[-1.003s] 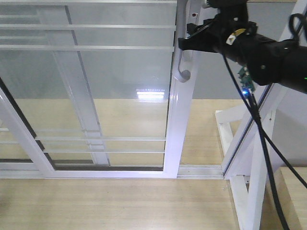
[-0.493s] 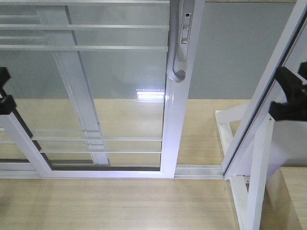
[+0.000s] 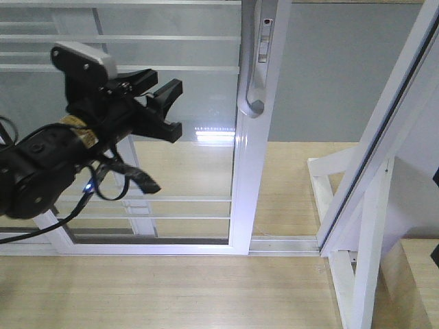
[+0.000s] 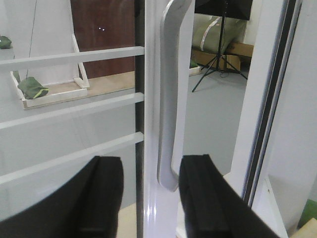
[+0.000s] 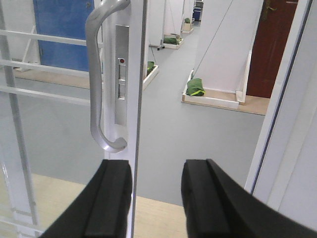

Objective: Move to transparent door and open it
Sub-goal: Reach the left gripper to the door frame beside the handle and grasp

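The transparent door (image 3: pixel 171 164) is a clear glass panel in a white frame with thin white bars. Its curved grey handle (image 3: pixel 251 82) is on the right stile. My left gripper (image 3: pixel 174 108) is open in front of the glass, left of the handle and apart from it. In the left wrist view the handle (image 4: pixel 167 99) and stile show between the open fingers (image 4: pixel 101 198), farther off. My right gripper (image 5: pixel 158 198) is open and empty. Its view shows the handle (image 5: pixel 96 84) and lock plate (image 5: pixel 121 74) up and to the left.
A second white-framed glass panel (image 3: pixel 103 130) without a handle stands behind the door. A slanted white frame (image 3: pixel 384 137) and white stand (image 3: pixel 360 274) are on the right. The floor track (image 3: pixel 288 243) runs along the doorway gap. A tripod (image 4: pixel 218 64) stands beyond.
The right arm left the handle and drew back to the right edge of the front view. The door shifted slightly left. The left arm has swung in from the left edge toward the handle.
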Controlling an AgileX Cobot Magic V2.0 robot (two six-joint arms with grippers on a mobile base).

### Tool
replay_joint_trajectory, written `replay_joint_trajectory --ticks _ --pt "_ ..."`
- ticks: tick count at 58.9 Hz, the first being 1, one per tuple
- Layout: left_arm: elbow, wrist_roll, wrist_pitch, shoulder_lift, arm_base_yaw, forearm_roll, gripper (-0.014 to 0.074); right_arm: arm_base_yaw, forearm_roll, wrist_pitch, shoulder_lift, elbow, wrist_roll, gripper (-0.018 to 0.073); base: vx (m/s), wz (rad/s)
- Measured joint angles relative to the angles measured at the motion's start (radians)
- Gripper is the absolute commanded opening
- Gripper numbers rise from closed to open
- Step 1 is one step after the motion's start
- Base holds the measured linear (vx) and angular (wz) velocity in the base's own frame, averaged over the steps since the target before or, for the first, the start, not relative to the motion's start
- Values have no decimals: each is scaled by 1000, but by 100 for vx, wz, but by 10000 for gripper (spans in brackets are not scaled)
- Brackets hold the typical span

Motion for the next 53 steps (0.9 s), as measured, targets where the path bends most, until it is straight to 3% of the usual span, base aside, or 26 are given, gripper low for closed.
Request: replay_joint_trajectory --ticks 18,53 --pt "-378 -29 25 291 -26 30 435 0 -1 5 0 0 0 330 0 0" --pt "-830 -30 173 606 -47 55 454 0 -2 62 0 0 -2 330 0 0"
